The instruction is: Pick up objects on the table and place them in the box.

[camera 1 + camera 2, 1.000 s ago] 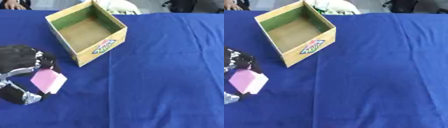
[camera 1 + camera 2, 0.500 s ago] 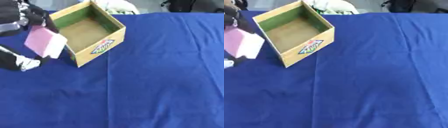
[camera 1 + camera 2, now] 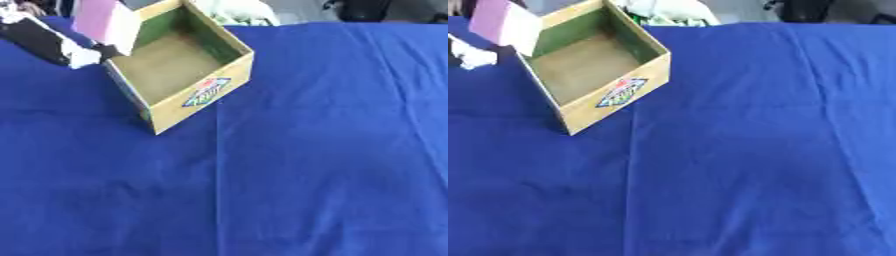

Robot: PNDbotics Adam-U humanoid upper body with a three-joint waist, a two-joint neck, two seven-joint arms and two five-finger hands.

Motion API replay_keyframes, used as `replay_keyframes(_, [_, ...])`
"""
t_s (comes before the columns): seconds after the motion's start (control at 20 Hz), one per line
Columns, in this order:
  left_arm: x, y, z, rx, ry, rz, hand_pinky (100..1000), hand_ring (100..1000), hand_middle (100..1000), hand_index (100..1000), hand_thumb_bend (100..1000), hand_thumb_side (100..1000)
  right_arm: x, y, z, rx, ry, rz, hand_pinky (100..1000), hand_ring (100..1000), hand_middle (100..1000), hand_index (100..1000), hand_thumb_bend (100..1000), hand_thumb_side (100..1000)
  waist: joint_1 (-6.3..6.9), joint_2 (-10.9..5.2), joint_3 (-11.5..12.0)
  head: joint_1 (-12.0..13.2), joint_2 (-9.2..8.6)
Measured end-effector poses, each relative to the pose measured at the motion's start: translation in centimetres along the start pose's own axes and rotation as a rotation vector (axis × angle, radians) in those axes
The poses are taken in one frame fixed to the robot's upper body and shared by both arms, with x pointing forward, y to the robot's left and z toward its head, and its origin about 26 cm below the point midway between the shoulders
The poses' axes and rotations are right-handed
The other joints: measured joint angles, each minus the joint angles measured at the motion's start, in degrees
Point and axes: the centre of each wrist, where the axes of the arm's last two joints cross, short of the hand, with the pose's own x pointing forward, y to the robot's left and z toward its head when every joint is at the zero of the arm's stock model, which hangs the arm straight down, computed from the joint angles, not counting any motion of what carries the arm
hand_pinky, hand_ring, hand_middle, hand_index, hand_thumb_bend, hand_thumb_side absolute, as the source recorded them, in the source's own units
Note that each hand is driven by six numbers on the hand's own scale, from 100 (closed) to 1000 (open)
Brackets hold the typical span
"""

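The left hand point(image 3: 48, 42) pinches a pink block point(image 3: 105, 22) above the far-left rim of the open cardboard box point(image 3: 197, 97). The box, with its bare brown floor, sits on a smooth blue cloth point(image 3: 332, 150). A pale bundle point(image 3: 241, 11) lies beyond.

An open cardboard box point(image 3: 179, 75) with tan outer walls, a green lining and a brown floor stands upright on the blue cloth toward ten o'clock, turned so that one corner points down toward six o'clock. A colourful diamond-shaped label point(image 3: 206, 92) sits on its near right wall, and nothing lies inside it. A pink rectangular block with a white side point(image 3: 107, 24) is up off the cloth at the box's far left wall, around eleven o'clock, tilted and overlapping that rim.
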Motion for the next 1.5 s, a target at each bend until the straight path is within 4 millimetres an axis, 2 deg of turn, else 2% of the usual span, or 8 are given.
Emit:
replay_keyframes(0.6, [-3.2, -1.5, -3.6, -0.002, 0.083, 0.013, 430, 565, 562, 698, 100, 245, 0.6, 0.4, -0.4, 0.003, -0.009, -0.030, 531, 763, 631, 785, 100, 1000, 0.67, 2.30, -2.47, 1.66, -2.37])
replay_keyframes(0.75, [-3.5, -1.8, -3.8, -0.003, 0.090, 0.011, 437, 571, 565, 699, 100, 244, 0.6, 0.4, -0.4, 0.005, -0.009, -0.032, 531, 763, 631, 786, 100, 1000, 0.71, 2.41, -2.65, 1.83, -2.51])
replay_keyframes(0.9, [-4.0, -2.7, -4.1, -0.022, 0.118, 0.029, 439, 572, 566, 700, 100, 244, 0.8, 0.6, -0.5, 0.009, -0.014, -0.039, 531, 763, 631, 785, 100, 1000, 1.05, 3.32, -4.59, 2.51, -3.33])
replay_keyframes(1.15, [-4.6, -4.0, -4.5, -0.041, 0.152, 0.027, 454, 583, 576, 710, 100, 244, 1.0, 0.7, -0.6, 0.009, -0.017, -0.050, 530, 763, 630, 785, 100, 1000, 1.17, 3.57, -4.84, 3.00, -3.62])
replay_keyframes(1.3, [-4.6, -4.4, -4.8, -0.051, 0.132, 0.010, 495, 613, 596, 737, 100, 246, 1.0, 0.7, -0.6, 0.011, -0.015, -0.053, 529, 763, 630, 785, 100, 1000, 1.26, 3.70, -5.02, 3.11, -3.90])
replay_keyframes(1.4, [-4.6, -4.4, -4.8, -0.060, 0.120, -0.010, 560, 672, 673, 803, 100, 266, 1.0, 0.7, -0.6, 0.012, -0.014, -0.053, 529, 762, 629, 785, 100, 1000, 1.37, 3.74, -5.09, 3.22, -3.92])
replay_keyframes(1.45, [-4.6, -4.4, -4.8, -0.066, 0.116, -0.021, 658, 752, 741, 858, 100, 357, 1.0, 0.7, -0.6, 0.013, -0.013, -0.053, 529, 762, 629, 785, 100, 1000, 1.42, 3.76, -5.17, 3.23, -3.92])
replay_keyframes(1.5, [-4.6, -4.4, -4.8, -0.073, 0.113, -0.034, 735, 803, 776, 884, 190, 435, 1.0, 0.7, -0.6, 0.014, -0.012, -0.053, 528, 762, 629, 786, 100, 1000, 1.45, 3.78, -5.25, 3.24, -3.92])
